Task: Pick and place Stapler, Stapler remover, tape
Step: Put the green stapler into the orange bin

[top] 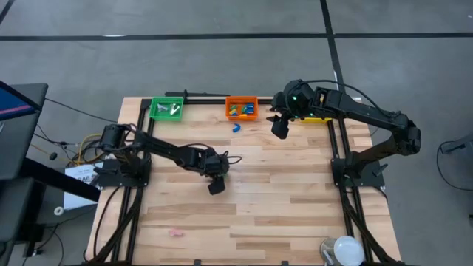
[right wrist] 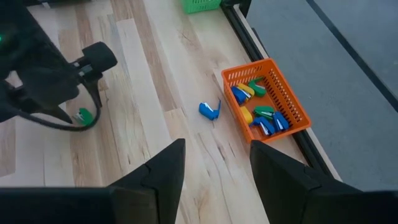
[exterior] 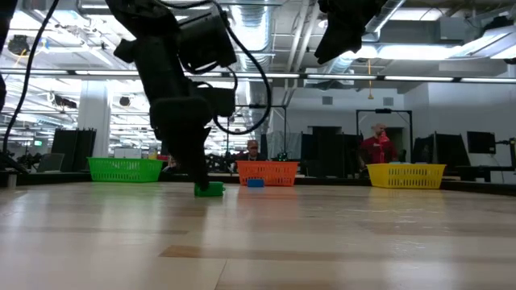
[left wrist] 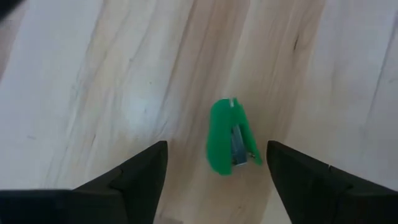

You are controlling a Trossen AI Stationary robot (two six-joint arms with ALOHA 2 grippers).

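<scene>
A pale wooden table (top: 244, 199) fills the overhead view, with two dark robot arms reaching in from its sides. Along the far edge sit three bins: a green bin (top: 166, 108) toward the left, an orange bin (top: 242, 108) in the middle, and a yellow bin (exterior: 406, 175) on the right, mostly hidden under the right arm from above.

The left arm stretches toward the middle of the table, and its left gripper (top: 216, 180) hangs low over the wood. From its wrist camera, the two dark fingers (left wrist: 138, 177) are spread wide apart, and a small green stapler (left wrist: 230, 137) lies flat on the table between and just ahead of them, touching neither. The table-level view shows the same green stapler (exterior: 210, 189) resting on the wood right at the foot of the gripper.

The right arm is raised near the far edge, with the right gripper (top: 279, 125) held high beside the orange bin, fingers spread and empty.

The orange bin holds several small blue, yellow and green staplers (right wrist: 261, 112). A small blue stapler lies alone on the table just in front of that bin.

People show in the room beyond the table.
</scene>
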